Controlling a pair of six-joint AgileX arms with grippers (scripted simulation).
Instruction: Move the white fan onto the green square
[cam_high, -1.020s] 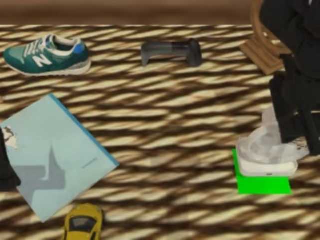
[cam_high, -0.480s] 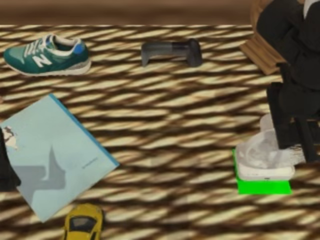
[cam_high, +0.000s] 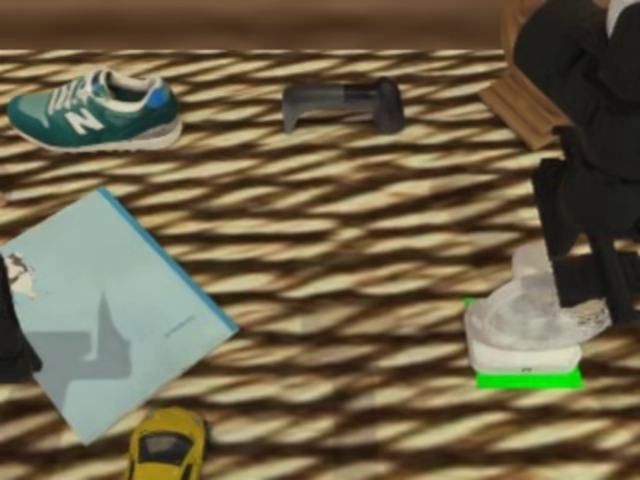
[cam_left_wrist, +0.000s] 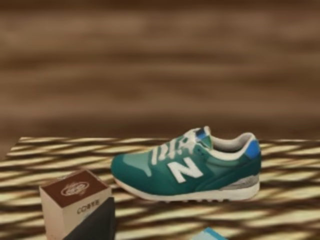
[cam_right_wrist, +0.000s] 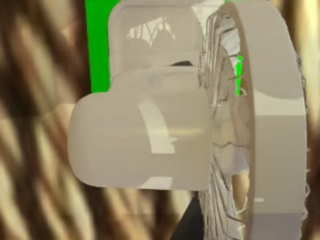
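Gripping the white fan (cam_high: 525, 322), right gripper (cam_high: 585, 280) closed.

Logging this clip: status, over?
Right gripper at white fan, grip unseen. Fan covers most of green square. Left arm parked at table's left. Nothing in the way.

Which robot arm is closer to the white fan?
The right one. The right gripper is right at the white fan, over the green square. The left arm sits parked at the table's far left edge.

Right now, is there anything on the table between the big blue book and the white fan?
No. In the top view the stretch from the blue book to the white fan is bare woven tabletop.
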